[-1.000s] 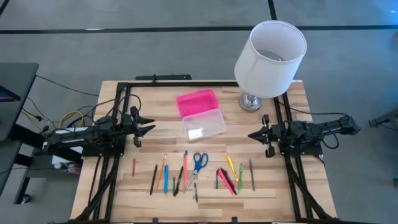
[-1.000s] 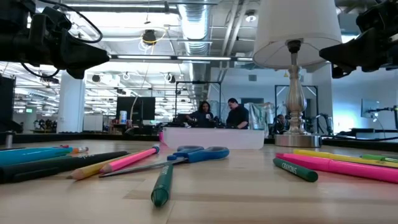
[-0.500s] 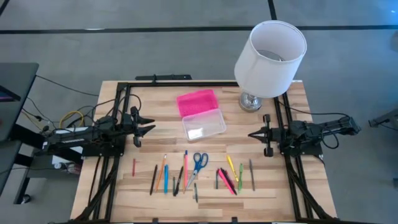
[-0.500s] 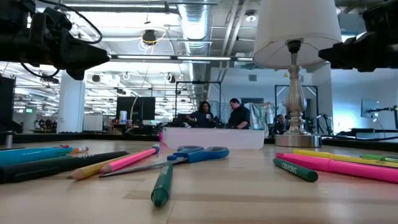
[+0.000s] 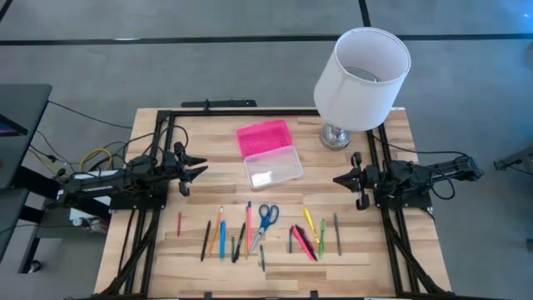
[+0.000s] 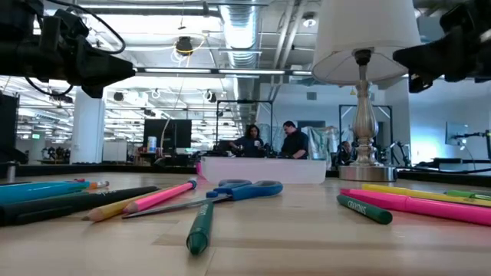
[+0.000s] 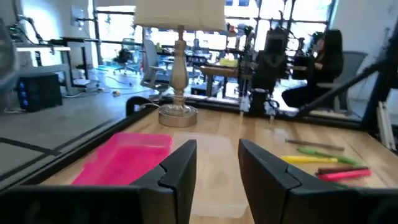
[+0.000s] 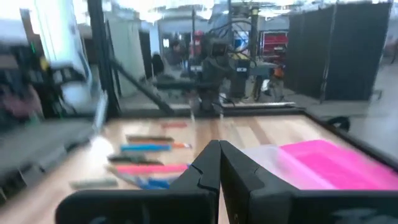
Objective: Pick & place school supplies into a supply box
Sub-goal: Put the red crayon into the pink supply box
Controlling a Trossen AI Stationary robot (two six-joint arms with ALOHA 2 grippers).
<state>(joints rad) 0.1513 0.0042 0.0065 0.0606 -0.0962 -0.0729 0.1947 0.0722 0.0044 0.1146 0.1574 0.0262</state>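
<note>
The supply box, a clear tray, lies on the wooden table's middle. Its pink lid lies flat on the table against the tray's far side. The school supplies lie in a row near the front edge: pens and pencils, blue-handled scissors, more pens. My left gripper hovers level at the table's left, open and holding nothing, pointing toward the box. My right gripper hovers level at the right, shut and holding nothing, its fingertips toward the box.
A lamp with a white shade stands on its silver foot at the far right, close to the box. Black frame rails run along the table's left, right and far sides. People sit in the room behind the table.
My right gripper has rolled a little about its own pointing line while staying in place and shut. The box and the supplies have kept still.
</note>
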